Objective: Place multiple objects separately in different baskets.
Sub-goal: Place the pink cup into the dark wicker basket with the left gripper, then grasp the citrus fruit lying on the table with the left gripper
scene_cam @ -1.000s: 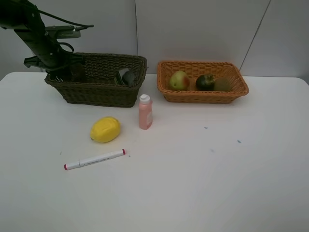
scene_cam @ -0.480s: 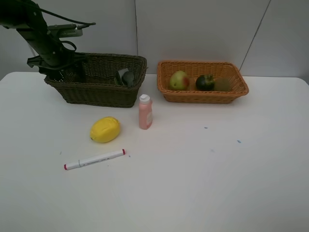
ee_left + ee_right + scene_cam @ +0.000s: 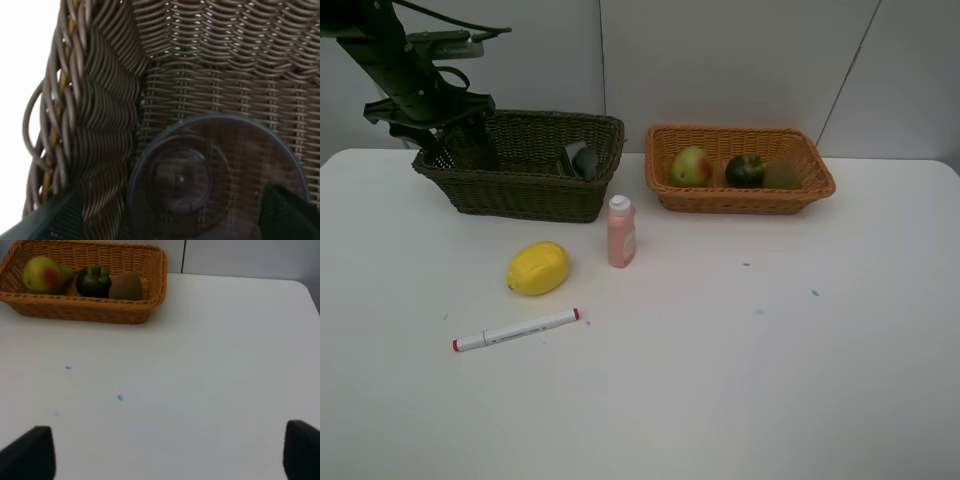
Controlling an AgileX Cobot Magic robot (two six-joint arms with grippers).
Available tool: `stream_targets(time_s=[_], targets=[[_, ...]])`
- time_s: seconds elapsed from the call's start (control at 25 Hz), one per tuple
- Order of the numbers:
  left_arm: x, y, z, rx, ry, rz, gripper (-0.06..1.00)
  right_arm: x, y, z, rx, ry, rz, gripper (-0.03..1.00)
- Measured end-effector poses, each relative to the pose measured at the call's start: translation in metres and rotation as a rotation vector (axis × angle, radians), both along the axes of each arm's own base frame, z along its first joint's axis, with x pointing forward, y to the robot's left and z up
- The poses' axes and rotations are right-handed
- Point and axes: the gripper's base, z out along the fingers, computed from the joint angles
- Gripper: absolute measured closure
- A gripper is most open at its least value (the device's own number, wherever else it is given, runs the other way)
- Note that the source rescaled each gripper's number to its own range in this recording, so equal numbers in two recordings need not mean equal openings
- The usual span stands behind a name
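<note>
Cup (image 3: 215,180) in dark basket (image 3: 105,125), left gripper (image 3: 445,142) spread above it

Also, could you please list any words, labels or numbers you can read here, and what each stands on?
None can be read.
The pink plastic bottle shows a paler patch, perhaps a label: too blurred to read.
The white red-capped marker pen bears faint marks on its barrel: too small to read.
</note>
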Motion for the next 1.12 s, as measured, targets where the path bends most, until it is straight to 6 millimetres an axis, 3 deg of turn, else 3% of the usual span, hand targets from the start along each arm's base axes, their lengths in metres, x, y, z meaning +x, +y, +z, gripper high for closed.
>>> stream_targets(time_s=[0.56,0.96,1.12], targets=[[-0.03,0.002,0.084,0.002,-0.079,-0.004,0.02,0.0,0.0,0.0,0.0,0.0,0.0,-0.03],[-0.09,0.012,0.168,0.102,-0.11,-0.051,0.02,0.0,0.0,0.0,0.0,0.0,0.0,-0.03],[-0.12,0.016,0.192,0.133,-0.155,-0.059,0.02,0.0,0.0,0.0,0.0,0.0,0.0,-0.03]])
